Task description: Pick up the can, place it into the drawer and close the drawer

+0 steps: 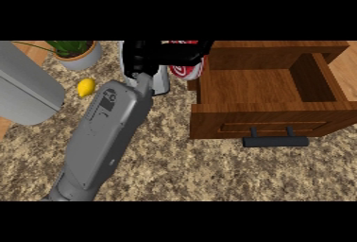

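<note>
A: Where to find the can (pixel 187 68)?

B: Up at the top middle of the frame, just left of the open drawer (pixel 258 118). Close to its back corner, but not inside yet.

A: Held by anything?

B: Yes. Wrapped by the left robot hand (pixel 143 56), black fingers curled round its side. Partly hidden behind them.

A: And its look?

B: Red and white, round and shiny. Tipped over a bit, not standing straight. Too hidden to read any words.

A: Heavy or light?

B: Probably light, with thin metal walls. Stiff enough, but likely to dent if squeezed hard. Smooth too, so maybe slippery.

A: Best place to hold?

B: Round the middle of the side, fingers on one side and thumb on the other. Not by the top or bottom rim.

A: Anything else around?

B: A yellow lemon (pixel 86 87) and a plant pot (pixel 80 56) at the upper left, on the desk (pixel 209 170). Also a dark handle (pixel 275 142) on the drawer front, at the lower right.
</note>
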